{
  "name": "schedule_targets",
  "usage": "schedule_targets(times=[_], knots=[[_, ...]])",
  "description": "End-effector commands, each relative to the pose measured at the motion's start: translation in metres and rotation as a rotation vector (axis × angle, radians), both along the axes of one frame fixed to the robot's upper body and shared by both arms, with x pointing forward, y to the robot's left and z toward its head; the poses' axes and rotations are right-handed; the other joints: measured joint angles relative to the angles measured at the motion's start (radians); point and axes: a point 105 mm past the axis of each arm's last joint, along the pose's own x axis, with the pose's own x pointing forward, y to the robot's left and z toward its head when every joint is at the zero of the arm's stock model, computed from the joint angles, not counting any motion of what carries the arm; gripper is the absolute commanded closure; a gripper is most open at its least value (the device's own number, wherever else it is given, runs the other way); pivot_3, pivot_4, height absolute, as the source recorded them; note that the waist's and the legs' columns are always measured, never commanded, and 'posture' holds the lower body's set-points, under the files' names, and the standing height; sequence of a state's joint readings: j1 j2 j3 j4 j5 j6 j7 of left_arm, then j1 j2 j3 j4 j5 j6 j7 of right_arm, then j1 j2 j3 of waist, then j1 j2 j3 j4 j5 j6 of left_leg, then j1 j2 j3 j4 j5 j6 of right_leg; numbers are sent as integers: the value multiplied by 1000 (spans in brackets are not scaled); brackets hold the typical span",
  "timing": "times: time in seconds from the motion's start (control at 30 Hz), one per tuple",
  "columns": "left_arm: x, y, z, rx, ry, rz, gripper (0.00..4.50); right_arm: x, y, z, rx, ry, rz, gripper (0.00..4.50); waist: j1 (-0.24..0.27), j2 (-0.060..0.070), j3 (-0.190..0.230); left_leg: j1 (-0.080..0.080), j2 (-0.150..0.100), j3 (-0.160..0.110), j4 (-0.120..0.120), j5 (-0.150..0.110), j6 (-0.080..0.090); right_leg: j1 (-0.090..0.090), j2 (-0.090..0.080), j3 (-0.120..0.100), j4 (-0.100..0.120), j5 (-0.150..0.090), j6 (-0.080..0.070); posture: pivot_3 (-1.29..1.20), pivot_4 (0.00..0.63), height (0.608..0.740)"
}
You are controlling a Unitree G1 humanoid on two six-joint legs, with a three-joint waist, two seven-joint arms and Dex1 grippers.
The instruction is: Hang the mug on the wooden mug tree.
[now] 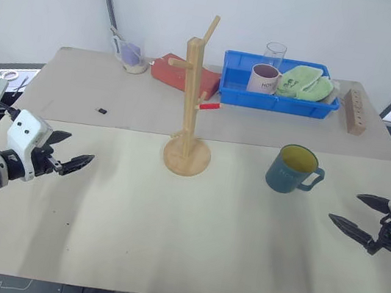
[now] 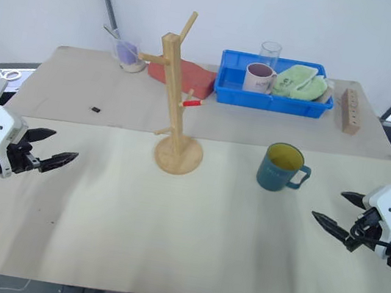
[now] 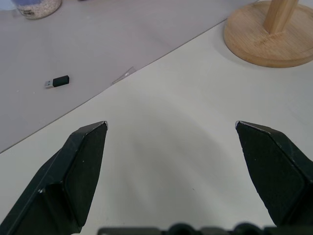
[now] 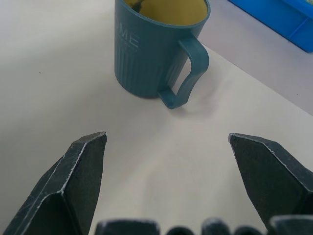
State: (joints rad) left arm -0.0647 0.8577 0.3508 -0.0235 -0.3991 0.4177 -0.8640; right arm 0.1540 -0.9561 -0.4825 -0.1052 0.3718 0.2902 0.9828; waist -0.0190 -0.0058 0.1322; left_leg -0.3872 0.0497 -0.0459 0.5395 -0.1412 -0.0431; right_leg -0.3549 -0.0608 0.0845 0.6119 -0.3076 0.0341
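Pale table (image 1: 165, 246) before us, white wall behind. We see mug (image 1: 293, 169) upright on table right of centre, handle toward our right side, nothing holding it. Wooden mug tree (image 1: 194, 102) stands mid-table, left of mug, well apart from it, pegs bare. Our right gripper (image 1: 356, 213) near mug, fingers spread wide, empty. Our left gripper (image 1: 68, 150) at left edge, fingers also apart, empty. Blue bin (image 1: 277, 100) at back holds white mug (image 1: 263, 78), glass (image 1: 275, 53), green cloth (image 1: 304, 82).

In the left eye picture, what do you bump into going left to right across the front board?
Left claw → wooden mug tree → mug → right claw.
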Motion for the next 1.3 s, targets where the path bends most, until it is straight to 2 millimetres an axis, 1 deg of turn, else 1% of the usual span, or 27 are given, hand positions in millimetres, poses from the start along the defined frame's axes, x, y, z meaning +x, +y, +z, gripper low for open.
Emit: schedule_targets(times=[0.03, 0.13, 0.27, 0.4, 0.47, 0.53, 0.6, 0.63, 0.67, 0.73, 0.77, 0.8, 0.9, 0.97, 1.0, 1.07, 1.2, 1.3], knots=[[-3, -1, 8, -2, -19, -6, 0, 4, 1, 9, -17, -53, 13, 85, 0, 0, 0, 0, 0, 0, 0, 0, 0, 0, 0, 0, 0, 0, 0, 0, 150, 721], [-3, 0, 9, -13, -17, 3, 0, 5, 2, 9, -15, -70, 8, 85, -1, 0, 0, 0, 0, 0, 0, 0, 0, 0, 0, 0, 0, 0, 0, 0, 150, 721], [-6, -3, 14, -35, -43, -48, 0, 7, 3, 9, -14, -93, -3, 85, 0, 0, 0, 0, 0, 0, 0, 0, 0, 0, 0, 0, 0, 0, 0, 0, 150, 721], [-7, 3, 12, 20, -41, -63, 0, 8, 5, 8, -8, -104, -8, 85, 1, 0, 0, 0, 0, 0, 0, 0, 0, 0, 0, 0, 0, 0, 0, 0, 150, 721], [-5, -2, 13, 33, -37, -105, 0, 8, 6, 8, -3, -109, -14, 85, 1, 0, 0, 0, 0, 0, 0, 0, 0, 0, 0, 0, 0, 0, 0, 0, 150, 721], [-1, -19, 22, 9, -68, -173, 0, 8, 7, 9, 8, -120, -26, 85, 3, 0, 0, 0, 0, 0, 0, 0, 0, 0, 0, 0, 0, 0, 0, 0, 150, 721], [-3, -55, 34, -37, -83, -332, 0, 7, 8, 9, 27, -139, -54, 85, 6, 0, 0, -1, 0, 0, 0, 0, 0, 0, 0, 0, 0, 0, 0, 0, 150, 721], [-4, -68, 38, -55, -84, -390, 0, 7, 9, 9, 33, -145, -64, 85, 9, 0, 0, -1, 0, 1, 0, 0, 0, 1, 0, 0, 0, 0, 0, 0, 150, 721], [-8, -87, 45, -86, -85, -475, 0, 7, 9, 8, 34, -161, -88, 85, 9, 0, 0, -2, 0, 1, 1, 0, 0, 1, 0, 0, 0, 0, 0, 0, 150, 721], [-13, -115, 54, -126, -79, -582, 0, 8, 12, 7, 50, -193, -128, 85, 7, 0, 0, -3, 0, 3, 1, 0, 0, 2, 0, 0, 0, 0, 0, 0, 150, 721], [-17, -135, 58, -131, -86, -667, 0, 8, 17, 3, 66, -218, -153, 85, 8, 0, 0, -3, 0, 3, 1, 0, 0, 2, 0, 0, 1, 0, 1, 0, 150, 721], [-20, -151, 61, -138, -90, -735, 0, 8, 22, 0, 84, -236, -178, 85, 6, 0, -1, -3, 0, 3, 1, 0, 0, 3, 0, 0, 1, 1, 1, 0, 150, 721], [-28, -179, 66, -146, -95, -880, 0, 12, 26, -6, 130, -293, -282, 85, 1, 2, -2, -2, 0, 1, 2, 0, 1, 3, 2, 0, 3, 2, 3, 0, 150, 721], [-31, -194, 67, -135, -106, -969, 0, 15, 26, -14, 158, -311, -368, 85, -5, 4, -3, -2, 0, -1, 3, 1, 1, 3, 4, 2, 5, 2, 4, 0, 150, 721], [-32, -199, 67, -131, -109, -994, 0, 16, 27, -17, 169, -310, -391, 85, -9, 4, -3, -2, -1, -1, 3, 1, 1, 3, 4, 2, 5, 2, 4, 0, 150, 721], [-33, -211, 67, -145, -115, -1058, 0, 21, 29, -27, 201, -301, -436, 85, -15, 5, -4, -1, -1, -3, 5, 6, 9, 3, 5, 3, 6, 2, 4, 0, 150, 721], [-37, -226, 65, -146, -123, -1135, 0, 33, 28, -38, 246, -297, -506, 85, -24, 5, -4, -1, -1, -3, 5, 6, 10, 3, 6, 5, 6, 2, 4, 0, 150, 721], [-38, -232, 62, -138, -131, -1163, 0, 42, 29, -41, 264, -298, -538, 85, -24, 5, -4, -2, -1, -3, 6, 7, 11, 3, 6, 6, 6, 2, 4, 0, 150, 721]])
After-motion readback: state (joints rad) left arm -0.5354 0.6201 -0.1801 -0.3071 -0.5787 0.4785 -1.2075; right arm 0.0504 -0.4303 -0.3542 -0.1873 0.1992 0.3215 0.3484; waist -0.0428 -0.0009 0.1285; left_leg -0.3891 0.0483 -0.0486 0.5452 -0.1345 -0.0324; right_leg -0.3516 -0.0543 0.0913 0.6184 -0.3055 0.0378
